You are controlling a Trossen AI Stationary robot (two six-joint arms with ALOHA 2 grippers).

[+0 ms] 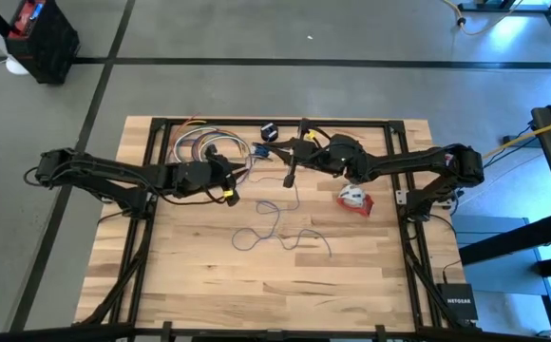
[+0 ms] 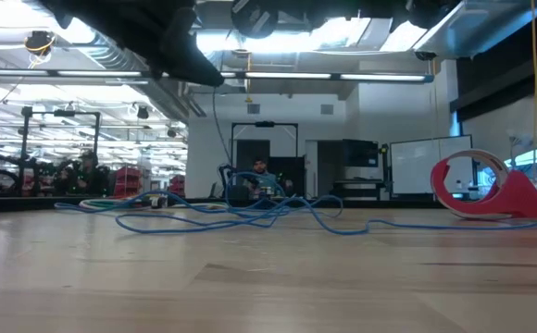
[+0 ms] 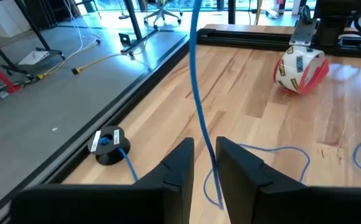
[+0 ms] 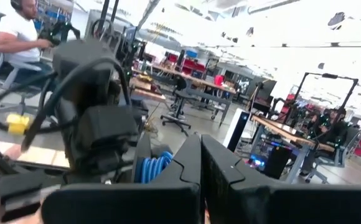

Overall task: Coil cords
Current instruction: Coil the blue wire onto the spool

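Observation:
A thin blue cord (image 1: 274,231) lies in loose loops on the middle of the wooden table (image 1: 209,275) and shows in the low view too (image 2: 250,215). One end joins a small black round spool (image 3: 109,146) at the far edge (image 1: 269,130). My left gripper (image 3: 205,165) is open, and a taut stretch of the cord (image 3: 196,93) rises through its gap. My right gripper (image 4: 199,168) is shut, raised above the table's far middle (image 1: 291,176). Several turns of cord sit beside it. My left gripper has the cord running up between its two fingers; I cannot tell whether either finger touches it. My right gripper has several turns of the blue cord (image 4: 152,167) lying against the outer side of one finger (image 4: 180,168). They are wound on the black spool.
A red tape dispenser with a roll (image 1: 354,198) stands right of centre, also in the low view (image 2: 486,185). A bundle of coloured cables (image 1: 204,147) lies at the far left. Black frame rails edge the table. A seated person (image 4: 18,31) is beyond it.

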